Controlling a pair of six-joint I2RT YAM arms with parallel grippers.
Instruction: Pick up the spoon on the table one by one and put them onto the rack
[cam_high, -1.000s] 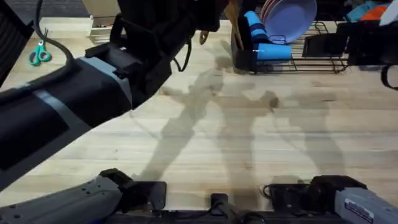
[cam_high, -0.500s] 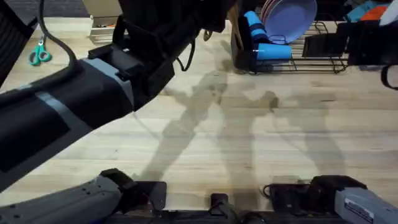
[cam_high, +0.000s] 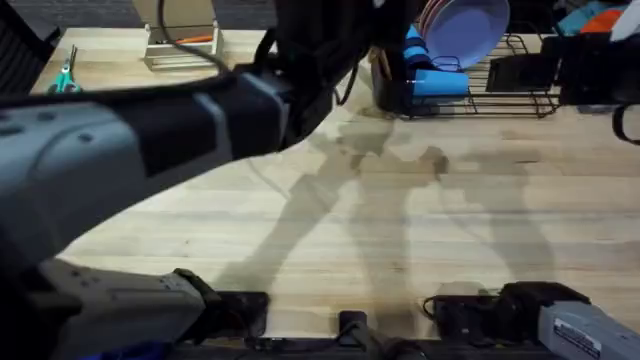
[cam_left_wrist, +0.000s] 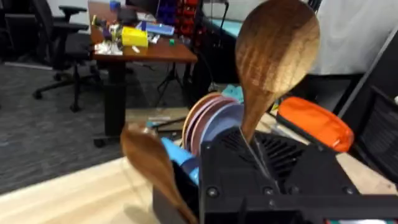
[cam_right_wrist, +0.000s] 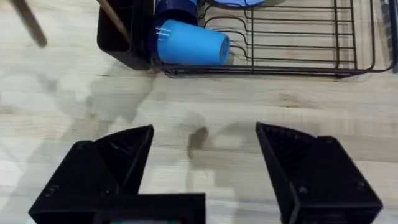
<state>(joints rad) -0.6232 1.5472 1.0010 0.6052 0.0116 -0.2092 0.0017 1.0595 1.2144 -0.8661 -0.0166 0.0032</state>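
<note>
The left arm reaches large and dark across the overhead view from the lower left toward the far end of the bench (cam_high: 420, 230), its end close beside the black utensil caddy (cam_high: 388, 88) at the near end of the rack (cam_high: 520, 95). In the left wrist view the left gripper (cam_left_wrist: 261, 177) is clamped on the handle of a wooden spoon (cam_left_wrist: 273, 56), whose round bowl stands upright above the fingers. A second spoon (cam_left_wrist: 149, 155) leans just beside it, its handle running down toward the caddy, with stacked plates (cam_left_wrist: 208, 118) and an orange object (cam_left_wrist: 314, 121) behind. Farther right in the overhead view, the rack carries a lavender plate (cam_high: 465, 30) and a blue cup (cam_high: 435, 80) lying on its side. The right gripper (cam_right_wrist: 205, 162) hovers over bare bench with its fingers spread wide apart and nothing between them; the blue cup and the caddy lie well ahead of it.
</note>
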